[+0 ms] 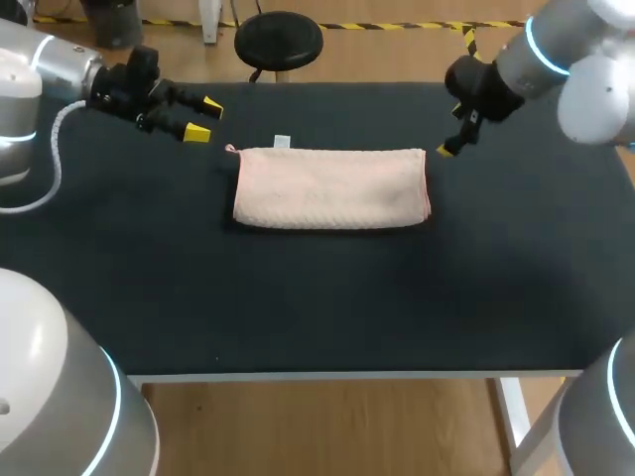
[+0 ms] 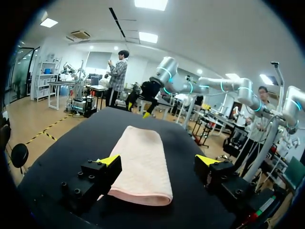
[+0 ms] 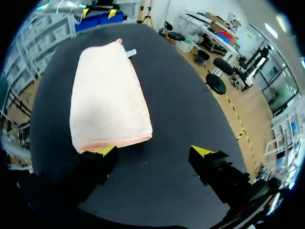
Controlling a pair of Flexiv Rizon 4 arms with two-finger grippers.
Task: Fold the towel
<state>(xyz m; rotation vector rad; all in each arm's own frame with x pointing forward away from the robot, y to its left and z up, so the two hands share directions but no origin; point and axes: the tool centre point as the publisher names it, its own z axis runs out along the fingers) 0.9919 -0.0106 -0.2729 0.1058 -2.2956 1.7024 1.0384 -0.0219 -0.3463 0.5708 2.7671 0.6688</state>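
The folded pink towel [image 1: 330, 188] lies flat in the far half of the black table [image 1: 317, 307], its long axis running left to right. A broad bare stretch lies on its near side and a narrower strip behind it. A small label [image 1: 282, 142] sticks out from its far edge. The left gripper [image 1: 203, 118] hangs off the towel's left end and the right gripper [image 3: 156, 151] off its right end, both spread wide and holding nothing.

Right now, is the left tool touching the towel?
Apart. The head view shows bare black table between the open left tool and the towel.
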